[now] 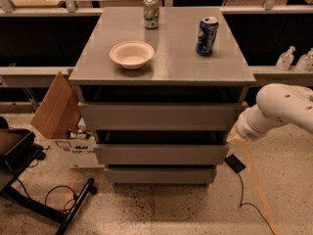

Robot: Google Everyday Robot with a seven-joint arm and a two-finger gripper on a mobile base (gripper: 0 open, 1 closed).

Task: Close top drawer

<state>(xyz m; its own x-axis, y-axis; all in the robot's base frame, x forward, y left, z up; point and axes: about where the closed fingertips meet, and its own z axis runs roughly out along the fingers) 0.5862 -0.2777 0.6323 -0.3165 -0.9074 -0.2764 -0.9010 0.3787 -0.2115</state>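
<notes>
The top drawer (159, 115) is the uppermost grey front of the cabinet. It stands pulled out a little, with a dark gap between it and the grey countertop (171, 62). Two more grey drawer fronts sit below it. My white arm (279, 109) comes in from the right. The gripper (234, 137) is at the cabinet's right side, just below the right end of the top drawer front.
On the countertop stand a white bowl (131, 54), a silver can (151, 12) and a blue can (207, 35). A cardboard box (57, 106) leans at the cabinet's left. A black chair base (29, 180) and cables lie on the floor. A black cable (239, 180) runs at the lower right.
</notes>
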